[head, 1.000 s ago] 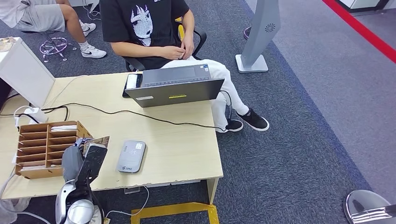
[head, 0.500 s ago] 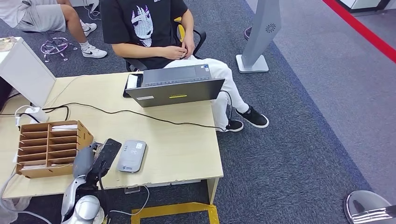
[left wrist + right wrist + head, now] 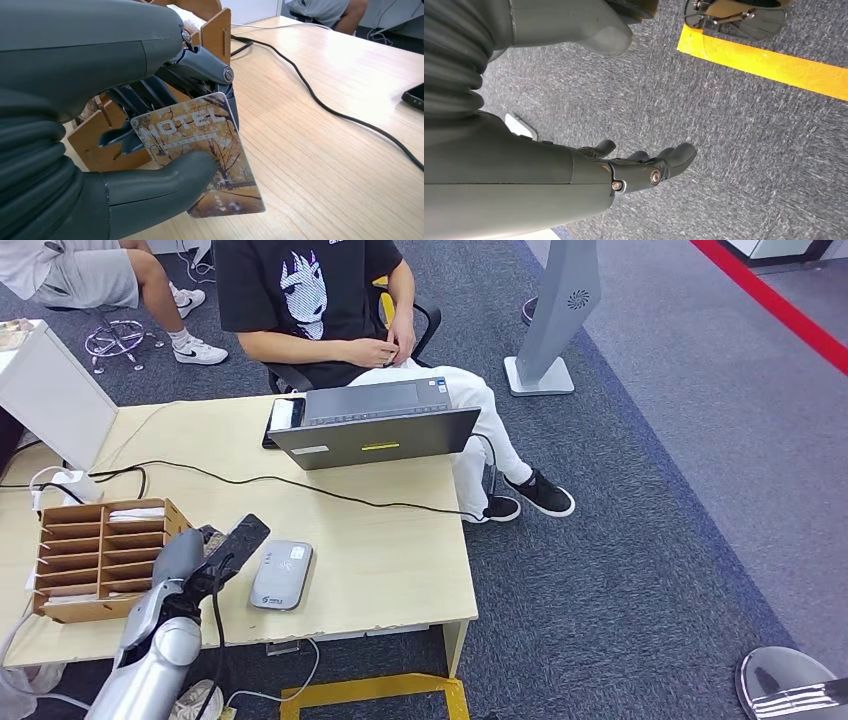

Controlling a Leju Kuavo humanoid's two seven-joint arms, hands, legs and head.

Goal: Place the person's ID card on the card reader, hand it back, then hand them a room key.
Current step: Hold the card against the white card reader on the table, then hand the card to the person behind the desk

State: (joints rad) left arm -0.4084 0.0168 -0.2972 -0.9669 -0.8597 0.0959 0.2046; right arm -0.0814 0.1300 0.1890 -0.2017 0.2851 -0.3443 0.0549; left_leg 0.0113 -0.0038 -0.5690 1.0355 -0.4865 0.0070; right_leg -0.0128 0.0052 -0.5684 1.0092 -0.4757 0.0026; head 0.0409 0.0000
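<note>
Pinching a room key card [image 3: 202, 150] (autumn trees and the word HOTEL printed on it) between thumb and fingers, the left hand [image 3: 215, 558] hovers over the near left part of the table [image 3: 380, 560], between the wooden slotted organizer [image 3: 100, 555] and the grey card reader [image 3: 281, 575]. The right hand [image 3: 644, 167] hangs over the carpet, fingers loosely apart and holding nothing. A seated person [image 3: 330, 310] waits at the far side behind a laptop [image 3: 375, 425].

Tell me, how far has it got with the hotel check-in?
Late stage, it seems. The card reader on the desk has no card on it, so the ID step looks finished, though I can't confirm the hand-back. The left hand now holds a room key printed "HOTEL", beside the wooden rack. Left: passing it to the seated person. The right hand hangs empty.
</note>
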